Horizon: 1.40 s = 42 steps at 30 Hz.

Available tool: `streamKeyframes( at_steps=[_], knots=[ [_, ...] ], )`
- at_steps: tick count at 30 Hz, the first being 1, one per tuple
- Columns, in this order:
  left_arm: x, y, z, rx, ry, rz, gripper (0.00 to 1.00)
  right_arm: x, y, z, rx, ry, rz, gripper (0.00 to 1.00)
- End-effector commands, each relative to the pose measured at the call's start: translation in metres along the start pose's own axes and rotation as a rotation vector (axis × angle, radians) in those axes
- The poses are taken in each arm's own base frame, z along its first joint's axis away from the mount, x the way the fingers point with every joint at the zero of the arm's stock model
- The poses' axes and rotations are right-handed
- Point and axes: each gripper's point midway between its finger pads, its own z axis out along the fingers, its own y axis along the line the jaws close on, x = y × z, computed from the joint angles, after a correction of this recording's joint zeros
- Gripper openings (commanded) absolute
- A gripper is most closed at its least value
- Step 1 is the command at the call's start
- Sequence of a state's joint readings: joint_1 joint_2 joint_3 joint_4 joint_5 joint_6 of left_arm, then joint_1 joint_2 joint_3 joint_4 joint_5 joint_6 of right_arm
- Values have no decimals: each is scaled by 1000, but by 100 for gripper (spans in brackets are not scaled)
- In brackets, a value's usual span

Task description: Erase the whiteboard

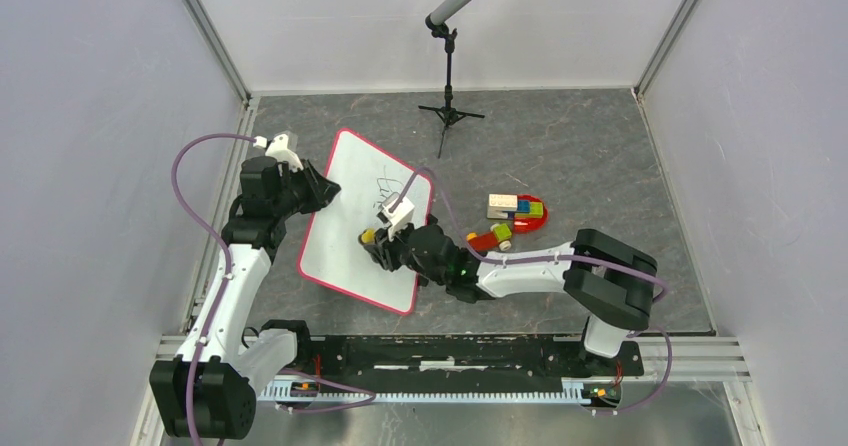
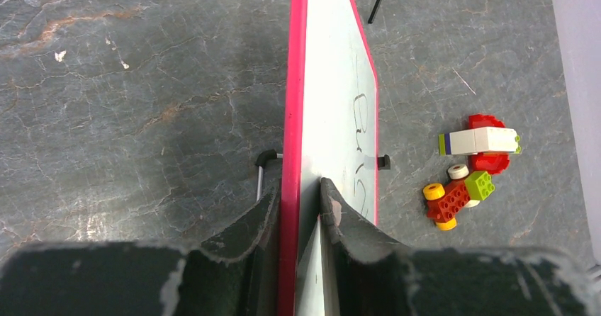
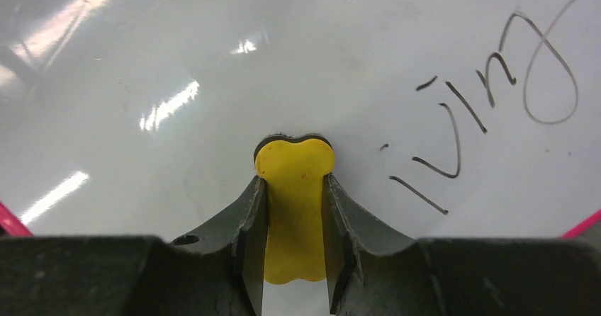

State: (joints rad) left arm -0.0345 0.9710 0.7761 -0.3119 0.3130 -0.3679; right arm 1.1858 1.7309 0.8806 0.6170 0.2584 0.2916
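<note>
The whiteboard [image 1: 347,238], white with a red-pink frame, lies at an angle on the grey table. My left gripper [image 1: 325,191] is shut on its left edge; in the left wrist view the fingers [image 2: 298,188] pinch the pink frame of the whiteboard [image 2: 333,82]. My right gripper [image 1: 372,238] is shut on a yellow eraser [image 3: 294,181] whose front end is pressed to the board [image 3: 212,47]. Black handwriting [image 3: 496,96] lies just right of the eraser. The board's left part looks clean.
A pile of toy bricks on a red plate [image 1: 512,218] sits right of the board, also seen from the left wrist [image 2: 468,174]. A microphone on a small tripod [image 1: 450,66] stands at the back. Grey walls close in both sides.
</note>
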Motion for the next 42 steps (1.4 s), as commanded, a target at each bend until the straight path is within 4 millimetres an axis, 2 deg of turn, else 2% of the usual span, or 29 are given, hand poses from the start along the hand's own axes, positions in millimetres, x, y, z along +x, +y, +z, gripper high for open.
streamKeyframes(
  at_steps=[1, 3, 5, 9, 12, 14, 16, 20, 27, 29, 31, 33, 35, 37, 39, 42],
  knots=[
    [21, -4, 0, 10, 91, -39, 2, 16, 17, 5, -89, 68, -15, 19],
    [22, -4, 0, 11, 91, -40, 2, 27, -4, 8, -52, 93, 30, 19],
    [21, -5, 0, 14, 90, -41, 2, 46, -33, 9, -18, 124, 100, 19],
    [20, -6, -1, 20, 88, -40, 2, 88, -76, -4, 60, 189, 167, 19],
    [20, -7, -1, 24, 89, -40, 2, 117, -96, -16, 104, 233, 214, 18],
    [20, -7, -2, 26, 88, -41, 2, 126, -101, -21, 114, 245, 237, 18],
    [20, -8, -2, 27, 87, -41, 2, 123, -97, -21, 98, 245, 239, 18],
    [21, -7, -2, 26, 90, -41, 2, 95, -72, -10, 28, 202, 235, 18],
    [21, -6, -1, 21, 90, -42, 2, 21, 20, 4, -181, 69, 121, 18],
    [21, -6, -1, 19, 89, -42, 2, 3, 31, 8, -209, 30, 106, 18],
    [21, -6, -1, 18, 89, -42, 2, -7, 32, 14, -207, 7, 107, 19],
    [21, -6, -1, 17, 87, -40, 2, -12, 20, 20, -178, 0, 124, 19],
    [21, -5, -2, 16, 85, -39, 2, -6, -1, 22, -145, 0, 184, 19],
    [21, -6, -2, 18, 86, -39, 2, 11, -30, 22, -97, 11, 248, 19],
    [21, -6, -2, 22, 88, -40, 2, 41, -58, 19, -52, 69, 297, 18],
    [21, -8, -2, 28, 90, -42, 2, 76, -97, 6, 37, 112, 348, 18]
  ],
)
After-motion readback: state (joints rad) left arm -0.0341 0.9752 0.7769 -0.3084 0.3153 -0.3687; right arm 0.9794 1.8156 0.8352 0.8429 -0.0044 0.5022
